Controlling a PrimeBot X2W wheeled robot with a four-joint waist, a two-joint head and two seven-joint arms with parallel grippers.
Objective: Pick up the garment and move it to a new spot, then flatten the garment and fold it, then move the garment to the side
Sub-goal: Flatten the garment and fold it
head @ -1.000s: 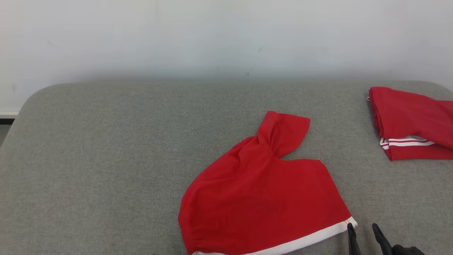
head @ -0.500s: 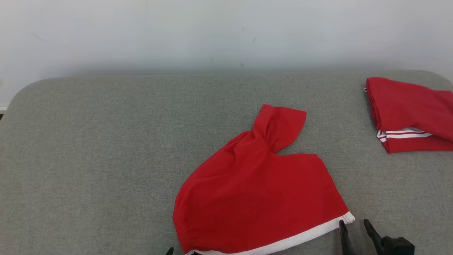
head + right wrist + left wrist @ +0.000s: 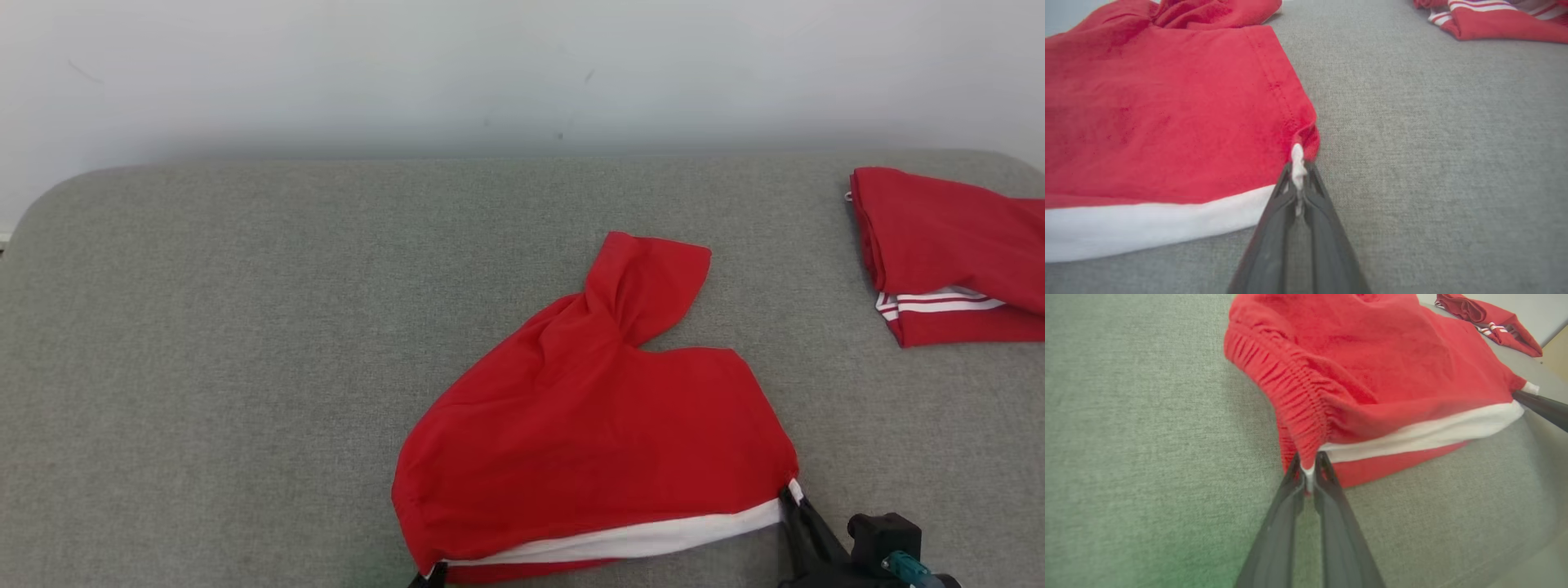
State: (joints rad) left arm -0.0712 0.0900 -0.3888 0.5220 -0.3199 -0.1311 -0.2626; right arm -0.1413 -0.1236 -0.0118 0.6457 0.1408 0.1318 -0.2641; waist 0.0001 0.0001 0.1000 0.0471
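my head camera looks forward and down from well back over the grey cushion [image 3: 245, 343] to the wall [image 3: 408, 73]. my wrist cameras sit low and close, looking along my fingers [image 3: 1278, 531]. all three share the red garment [image 3: 588, 425] and the folded red clothes [image 3: 947, 253] beyond.

The table [image 3: 212, 343] is padded in grey woven cloth, its far corners rounded; a red garment [image 3: 596, 433] with a white hem band [image 3: 653, 539] lies rumpled on the near part, right of centre, one end twisted toward the far side; a folded red piece [image 3: 947, 245] with white stripes lies at the far right, well apart.
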